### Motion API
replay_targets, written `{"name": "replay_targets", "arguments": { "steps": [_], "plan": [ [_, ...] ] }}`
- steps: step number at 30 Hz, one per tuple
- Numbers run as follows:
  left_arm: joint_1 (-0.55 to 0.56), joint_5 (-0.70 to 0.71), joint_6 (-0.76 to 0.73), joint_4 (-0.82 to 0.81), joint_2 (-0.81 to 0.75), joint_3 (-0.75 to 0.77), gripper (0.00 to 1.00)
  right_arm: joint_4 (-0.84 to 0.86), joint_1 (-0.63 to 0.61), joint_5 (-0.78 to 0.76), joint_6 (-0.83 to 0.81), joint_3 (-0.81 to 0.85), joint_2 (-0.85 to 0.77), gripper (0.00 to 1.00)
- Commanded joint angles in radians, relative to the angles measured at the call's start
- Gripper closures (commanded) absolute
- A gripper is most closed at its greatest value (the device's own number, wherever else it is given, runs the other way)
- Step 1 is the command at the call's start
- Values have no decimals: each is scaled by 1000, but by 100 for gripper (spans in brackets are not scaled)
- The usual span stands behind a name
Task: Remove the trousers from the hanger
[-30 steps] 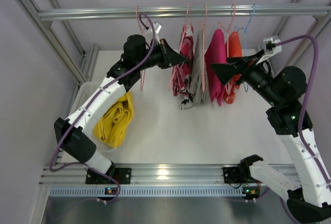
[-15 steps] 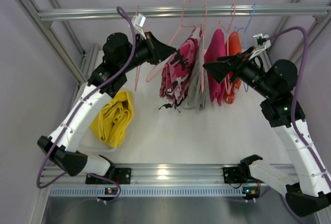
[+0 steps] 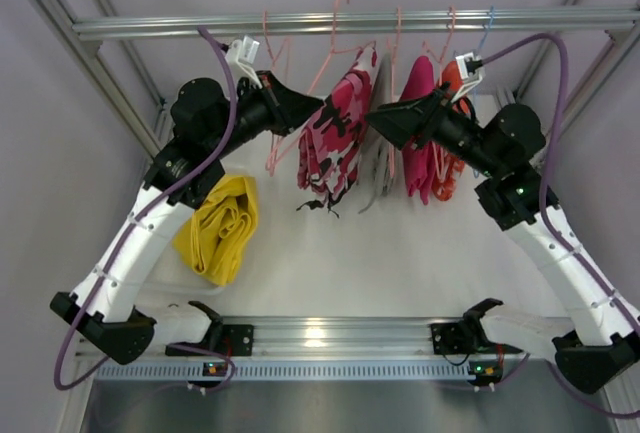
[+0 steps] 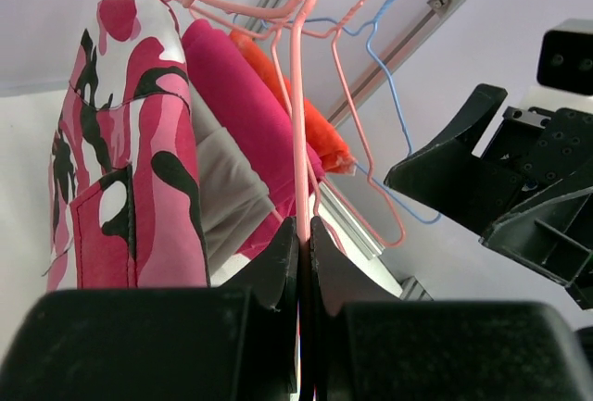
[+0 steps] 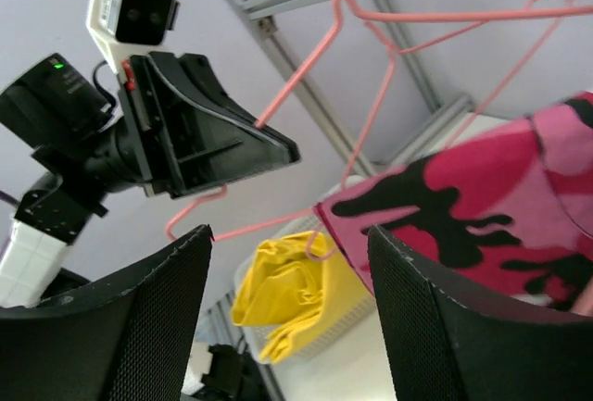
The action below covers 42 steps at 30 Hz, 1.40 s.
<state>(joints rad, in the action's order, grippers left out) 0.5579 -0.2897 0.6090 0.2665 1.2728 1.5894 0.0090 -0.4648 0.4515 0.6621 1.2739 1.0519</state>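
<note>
My left gripper (image 3: 313,105) is shut on the wire of a pink hanger (image 3: 325,63), seen edge-on between its jaws in the left wrist view (image 4: 299,142). The pink-white-black patterned trousers (image 3: 330,133) hang folded over that hanger, tilted left. They also show in the left wrist view (image 4: 130,160) and the right wrist view (image 5: 482,197). My right gripper (image 3: 375,121) is open and empty just right of them, with its fingers (image 5: 148,327) spread wide. Grey (image 3: 378,158), magenta (image 3: 418,123) and orange trousers (image 3: 452,158) hang behind. Yellow trousers (image 3: 220,228) lie at the left.
The hanging rail (image 3: 200,26) runs across the back, with frame posts at both sides. The yellow trousers lie in a white basket (image 3: 165,168) at the left table edge. An empty pink hanger (image 3: 270,43) and a blue hanger (image 3: 487,28) hang on the rail.
My left gripper has pulled the pink hanger and patterned trousers left and up, away from the other garments. My right gripper has moved left toward them.
</note>
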Motion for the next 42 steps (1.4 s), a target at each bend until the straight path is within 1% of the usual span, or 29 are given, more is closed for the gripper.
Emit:
{"name": "replay_targets", "arguments": {
  "steps": [1, 2, 4, 5, 6, 7, 9, 14, 20, 25, 26, 27, 29, 30, 32, 33, 35, 36, 37, 38, 40, 41, 42],
  "plan": [
    [4, 21, -31, -185, -102, 1, 100, 138, -96, -60, 45, 80, 52, 33],
    [5, 21, -35, -178, -111, -6, 100, 147, -139, -72, 62, 91, 81, 35],
    [5, 27, -34, -168, -135, -9, 100, 158, -185, -91, 80, 126, 129, 38],
    [4, 26, -32, -158, -141, -12, 100, 167, -196, -96, 99, 140, 146, 39],
    [5, 29, -34, -155, -154, -17, 100, 167, -207, -100, 114, 151, 163, 44],
    [5, 32, -34, -151, -161, -19, 100, 166, -221, -114, 126, 178, 180, 46],
    [5, 32, -31, -148, -184, -34, 100, 158, -232, -122, 166, 206, 233, 49],
    [7, 20, -22, -144, -216, -60, 100, 149, -259, -149, 221, 295, 339, 50],
    [22, 14, -37, -136, -250, -94, 100, 146, -279, -168, 237, 363, 410, 52],
    [54, 32, -48, -133, -259, -121, 100, 155, -296, -169, 249, 409, 454, 56],
    [56, 32, -49, -136, -262, -131, 100, 158, -301, -169, 245, 413, 459, 58],
    [56, 27, -51, -136, -262, -132, 100, 160, -302, -168, 245, 418, 464, 63],
    [59, 26, -57, -145, -265, -143, 100, 161, -305, -163, 241, 424, 473, 70],
    [60, 24, -61, -145, -263, -144, 100, 166, -305, -160, 238, 424, 471, 80],
    [63, 17, -86, -139, -260, -143, 100, 167, -305, -152, 226, 420, 465, 90],
    [63, 18, -101, -122, -259, -143, 87, 167, -304, -149, 220, 417, 461, 99],
    [63, 35, -171, -101, -271, -147, 63, 169, -296, -125, 203, 409, 435, 100],
    [63, 43, -205, -81, -283, -158, 37, 169, -291, -113, 192, 400, 424, 100],
    [63, 55, -237, -79, -297, -170, 29, 177, -282, -88, 183, 391, 409, 100],
    [63, 85, -305, -82, -343, -189, 21, 180, -276, -73, 163, 383, 377, 100],
    [63, 113, -379, -90, -395, -238, 9, 178, -255, -21, 145, 361, 323, 100],
    [63, 141, -441, -84, -442, -247, 7, 174, -247, -5, 124, 357, 306, 100],
    [62, 149, -469, -73, -461, -255, 5, 169, -242, 10, 114, 351, 290, 100]
  ]
}}
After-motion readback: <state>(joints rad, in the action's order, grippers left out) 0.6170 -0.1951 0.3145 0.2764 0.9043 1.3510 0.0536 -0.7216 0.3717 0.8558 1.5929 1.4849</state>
